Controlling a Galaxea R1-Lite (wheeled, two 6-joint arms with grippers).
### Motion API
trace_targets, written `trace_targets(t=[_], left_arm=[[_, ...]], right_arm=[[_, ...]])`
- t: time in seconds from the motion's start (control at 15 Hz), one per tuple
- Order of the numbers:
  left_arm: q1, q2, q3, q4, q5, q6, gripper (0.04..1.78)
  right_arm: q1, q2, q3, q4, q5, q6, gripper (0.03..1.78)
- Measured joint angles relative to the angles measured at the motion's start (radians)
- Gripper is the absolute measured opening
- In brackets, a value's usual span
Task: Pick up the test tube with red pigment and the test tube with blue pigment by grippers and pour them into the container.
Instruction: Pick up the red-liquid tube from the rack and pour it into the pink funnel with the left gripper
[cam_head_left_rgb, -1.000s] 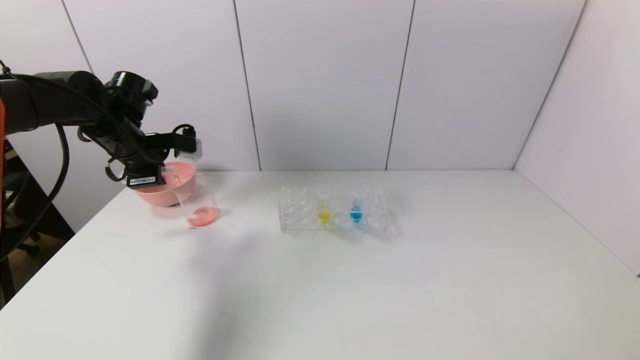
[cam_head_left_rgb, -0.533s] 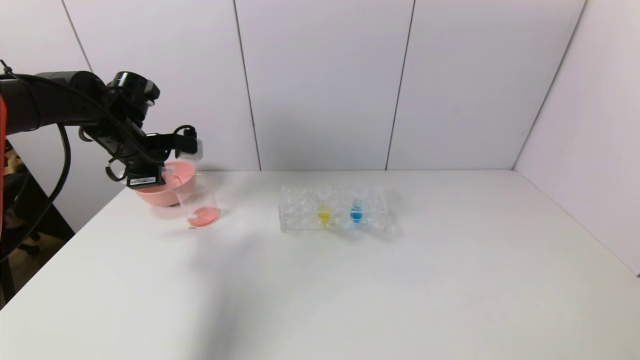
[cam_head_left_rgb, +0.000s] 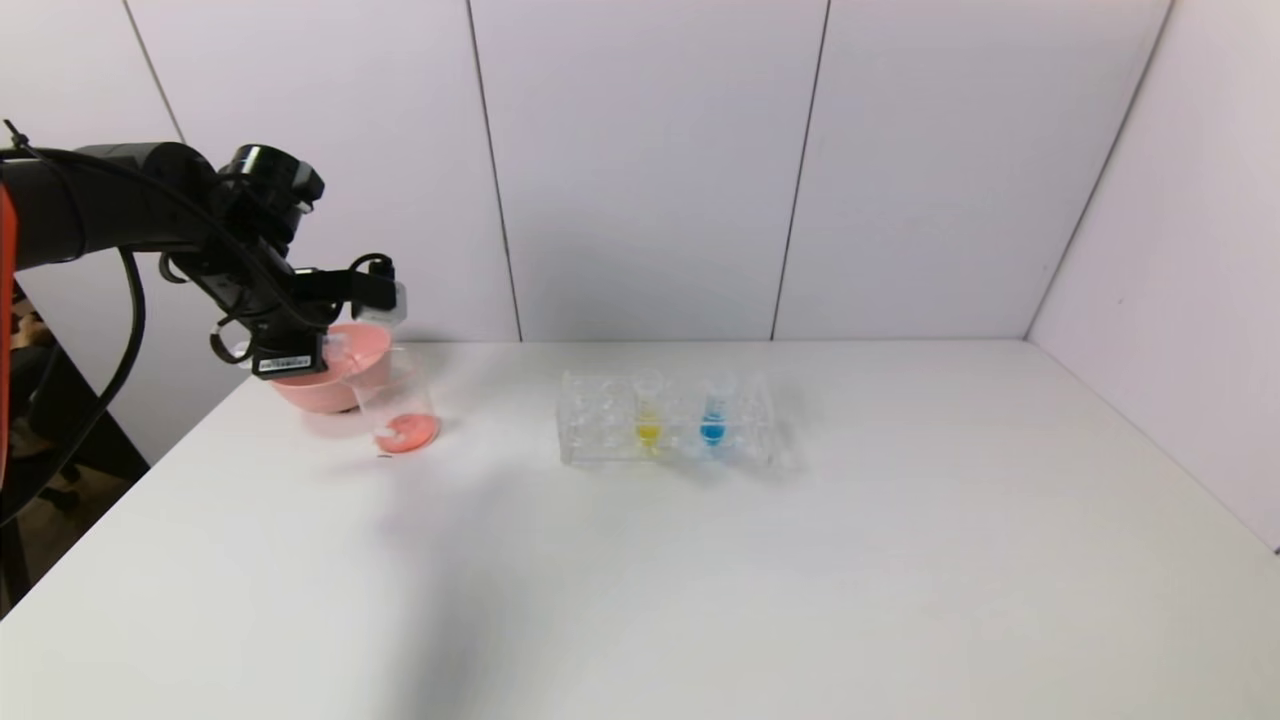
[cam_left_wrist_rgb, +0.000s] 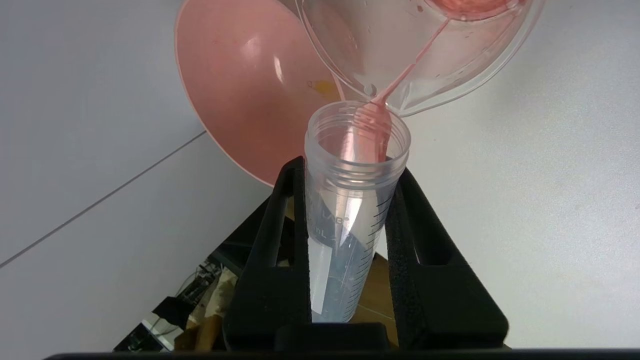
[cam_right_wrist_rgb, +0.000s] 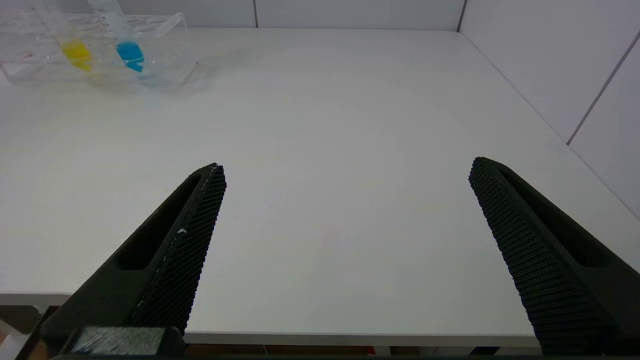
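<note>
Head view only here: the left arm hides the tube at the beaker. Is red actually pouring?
Observer: Yes. The left wrist view shows a thin red stream running from the mouth of the test tube with red pigment into the container.
Operator: Grip OK?
Observer: The left gripper has its jaws shut on the tube just below its threaded mouth.
Operator: Right arm?
Observer: Outside your view. The right gripper is at the near edge of the table, jaws wide open and empty.

Head high and forward, wrists close, rack shared
</note>
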Motion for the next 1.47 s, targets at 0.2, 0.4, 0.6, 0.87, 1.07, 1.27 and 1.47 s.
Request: trace_targets(t=[0.2, 0.4, 0.6, 0.87, 1.07, 1.27, 1.47], left_arm=[[-0.004, 0.000, 0.000, 0.000, 0.019, 0.001, 0.45], [-0.008, 0.000, 0.000, 0.000, 0.035, 0.001, 0.45], [-0.012, 0.001, 0.000, -0.003, 0.039, 0.001, 0.45], [-0.016, 0.001, 0.000, -0.006, 0.041, 0.001, 0.45], [-0.018, -0.002, 0.000, -0.044, 0.038, -0.009, 0.45], [-0.014, -0.023, 0.000, -0.089, 0.029, -0.078, 0.45], [-0.012, -0.056, 0.001, -0.121, -0.020, -0.250, 0.45]], right_arm=[[0.000, 0.000, 0.000, 0.000, 0.000, 0.000, 1.77], [0.000, 0.000, 0.000, 0.000, 0.000, 0.000, 1.77], [0.000, 0.000, 0.000, 0.000, 0.000, 0.000, 1.77], [0.000, 0.000, 0.000, 0.000, 0.000, 0.000, 1.77], [0.000, 0.000, 0.000, 0.000, 0.000, 0.000, 1.77], [0.000, 0.000, 0.000, 0.000, 0.000, 0.000, 1.77], [0.000, 0.000, 0.000, 0.000, 0.000, 0.000, 1.78]])
